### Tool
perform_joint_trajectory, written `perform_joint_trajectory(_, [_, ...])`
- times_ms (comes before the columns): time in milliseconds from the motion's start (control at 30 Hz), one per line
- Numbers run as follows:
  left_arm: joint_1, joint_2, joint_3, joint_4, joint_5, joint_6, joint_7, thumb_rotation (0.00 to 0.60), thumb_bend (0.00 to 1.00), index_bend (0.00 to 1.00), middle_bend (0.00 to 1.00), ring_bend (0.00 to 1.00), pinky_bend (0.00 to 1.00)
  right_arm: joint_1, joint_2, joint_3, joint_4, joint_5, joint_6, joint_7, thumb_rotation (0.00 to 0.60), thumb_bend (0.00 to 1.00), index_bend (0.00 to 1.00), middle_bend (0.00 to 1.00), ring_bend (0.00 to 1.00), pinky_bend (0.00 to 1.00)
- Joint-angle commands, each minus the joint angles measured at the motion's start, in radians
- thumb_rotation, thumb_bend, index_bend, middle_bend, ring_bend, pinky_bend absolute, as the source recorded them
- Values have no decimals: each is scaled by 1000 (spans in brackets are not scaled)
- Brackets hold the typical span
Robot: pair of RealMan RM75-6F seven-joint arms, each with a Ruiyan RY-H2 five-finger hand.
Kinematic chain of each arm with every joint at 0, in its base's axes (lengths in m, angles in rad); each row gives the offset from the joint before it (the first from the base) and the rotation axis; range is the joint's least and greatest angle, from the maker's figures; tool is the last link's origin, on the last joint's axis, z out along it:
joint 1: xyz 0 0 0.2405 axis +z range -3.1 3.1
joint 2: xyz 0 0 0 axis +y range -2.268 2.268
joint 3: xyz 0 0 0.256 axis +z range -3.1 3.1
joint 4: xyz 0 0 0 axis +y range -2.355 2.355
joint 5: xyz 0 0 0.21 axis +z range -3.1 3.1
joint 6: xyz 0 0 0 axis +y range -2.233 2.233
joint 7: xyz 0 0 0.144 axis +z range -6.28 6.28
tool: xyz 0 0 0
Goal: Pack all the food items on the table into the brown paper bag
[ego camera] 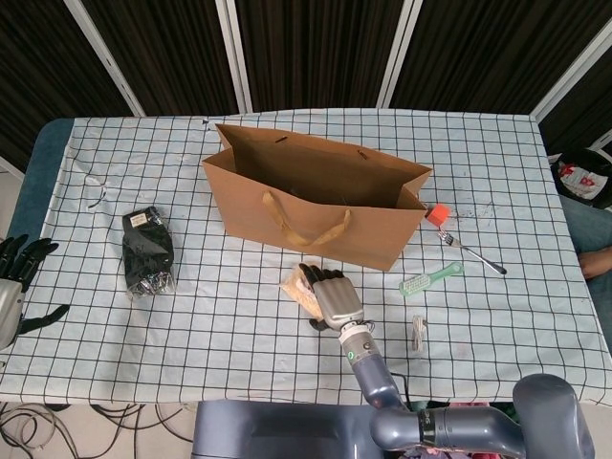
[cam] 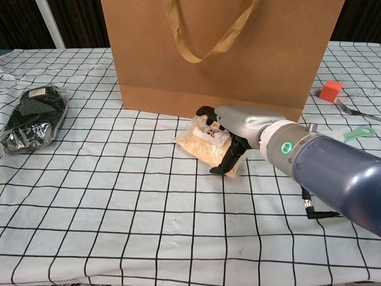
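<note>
The right hand's [cam: 238,134] fingers [cam: 226,162] curl around the tan food packet [cam: 205,143], which lies on the bench [cam: 119,208] just before the brown paper bag [ego camera: 316,196], its long axis slanting from near-right toward far-left. Nothing looks packed yet; the dark packet [ego camera: 147,251] waits well apart. The left hand [ego camera: 17,277] hangs spread, holding nothing.

Table [ego camera: 239,325]: white cloth, black grid lines. Paper bag [ego camera: 316,206], frame centre: plain brown, tan handle. Food packet [cam: 205,143] below it: pale yellow-beige, white label. Packet [ego camera: 147,251], left of frame: black, glossy. Right hand [ego camera: 330,292]: silver-grey, black fingers. Block [ego camera: 437,214]: orange-red. Brush [ego camera: 430,279]: mint green. Left hand [ego camera: 14,277], left edge: grey and black.
</note>
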Motion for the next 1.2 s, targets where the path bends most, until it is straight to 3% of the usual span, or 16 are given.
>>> perform_joint_trajectory(33, [2,-1,-3,-2,-2,0,-1,600,60,168,127,7,51,7,-18,2,24,1,6,7,600,154,30,138,214,178])
perform_joint_trajectory(267, [8,2,-14,-8,-7,-1,-13,600,83,177,127,7,51,15,-51,4,78,-4,11,27,600,175,122,270,365,221])
perform_joint_trajectory(433, [11,5,-19,-11,-7,-1,-18,600,83,188,127,7,51,6,-66,-2,105,-32,31,53,600,302,245,388,487,315])
perform_joint_trajectory(533, [12,6,-21,-12,-7,-3,-20,600,83,201,127,7,51,-1,-69,-7,117,-63,45,72,600,386,290,419,517,353])
perform_joint_trajectory(700, [15,8,-23,-15,-5,-4,-22,600,83,218,127,7,51,-17,-57,-13,109,-94,62,90,600,432,305,427,522,353])
perform_joint_trajectory(833, [17,10,-28,-15,-10,-4,-24,600,83,219,127,7,51,-39,-22,-18,50,-122,75,116,600,437,305,427,522,353])
perform_joint_trajectory(1000, [21,11,-36,-15,-16,3,-27,600,83,219,127,7,51,-86,62,-23,-103,-179,106,178,600,436,308,427,522,353])
perform_joint_trajectory(1200, [22,6,-39,-14,-17,0,-16,600,83,219,127,7,51,-169,256,-42,-373,-326,199,224,600,431,313,427,522,353])
